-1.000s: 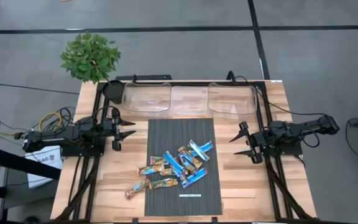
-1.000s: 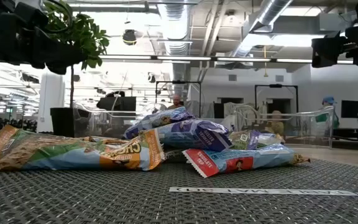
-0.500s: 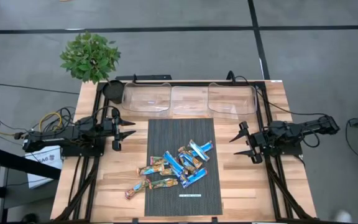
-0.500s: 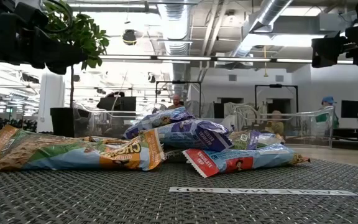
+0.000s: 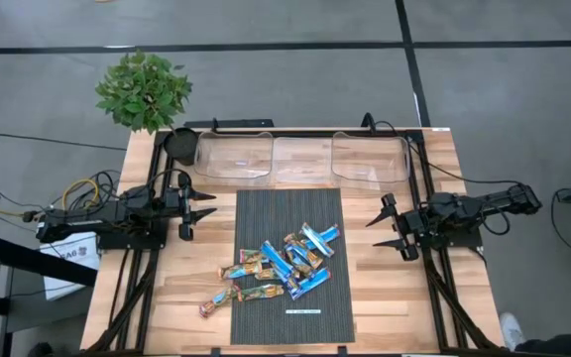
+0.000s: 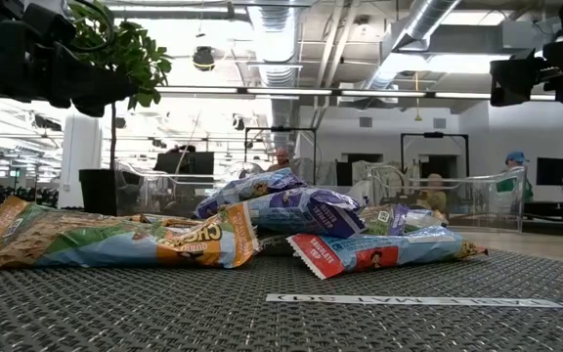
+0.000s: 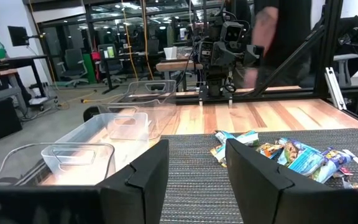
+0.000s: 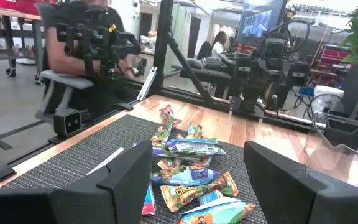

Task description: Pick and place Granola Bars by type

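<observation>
Grey floor (image 5: 295, 84) crossed by dark lines surrounds the wooden table (image 5: 380, 293), a potted plant (image 5: 143, 89) at its corner, while beyond stand desks, office chairs (image 7: 73, 62), monitors and bright ceiling ducts (image 6: 272, 34)

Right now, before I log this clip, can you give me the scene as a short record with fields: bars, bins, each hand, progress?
bars: granola bars heaped on the dark mat, one lying off its left edge on the wood
bins: three clear bins in a row at the table's far edge, no bars inside
left hand: left hand open, beside the mat's left edge, holding nothing
right hand: right hand open, beside the mat's right edge, holding nothing
progress: no bar sorted yet
other: potted plant off the far left corner
</observation>
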